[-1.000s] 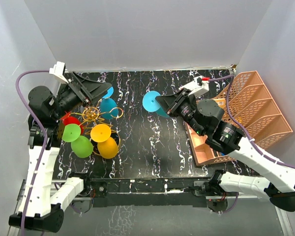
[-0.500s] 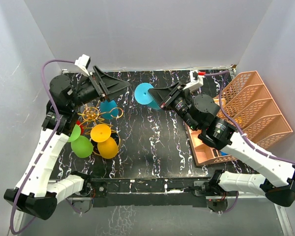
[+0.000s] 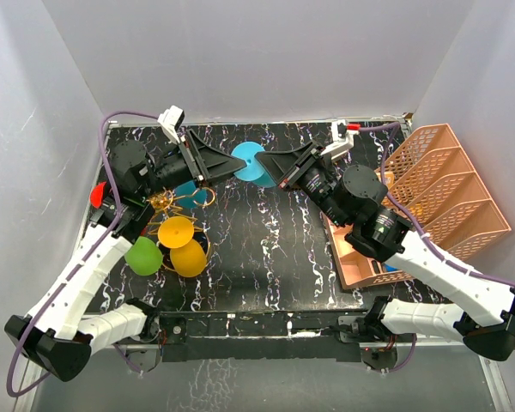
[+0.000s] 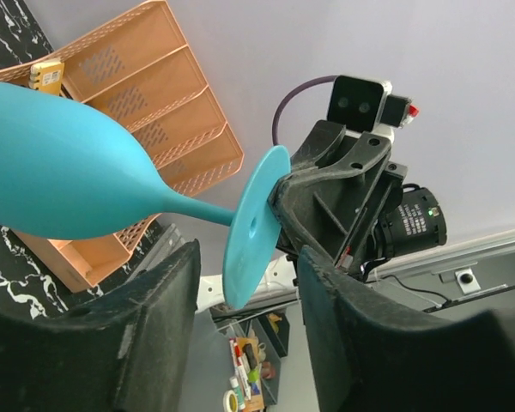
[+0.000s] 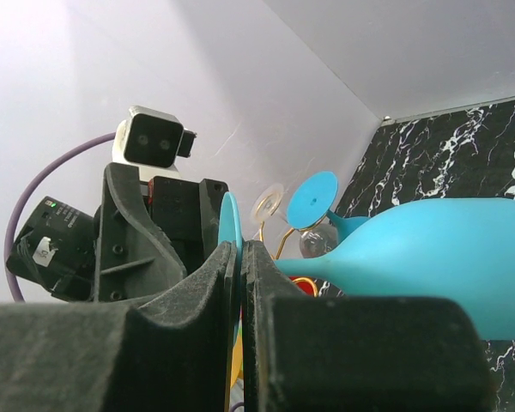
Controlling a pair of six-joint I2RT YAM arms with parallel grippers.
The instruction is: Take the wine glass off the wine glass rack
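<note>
My right gripper (image 5: 243, 257) is shut on the thin round foot (image 5: 231, 225) of a blue wine glass (image 5: 446, 257), held in the air upside down. In the top view that wine glass (image 3: 249, 163) hangs over the back of the table between my right gripper (image 3: 268, 161) and my left gripper (image 3: 228, 166). My left gripper (image 4: 245, 322) is open, its fingers either side of the foot's edge (image 4: 253, 232) with gaps on both sides. The gold wine glass rack (image 3: 167, 202) stands at the left with yellow (image 3: 182, 245), green (image 3: 143, 256), red (image 3: 97, 195) and blue (image 3: 189, 190) glasses.
A peach mesh organiser (image 3: 438, 189) stands at the right edge of the black marbled table (image 3: 266, 249). White walls close in the back and sides. The left arm reaches over the rack.
My left arm has swung right from over the rack to the blue glass's foot, and its jaws have narrowed. My right gripper has carried the glass a little left towards it.
</note>
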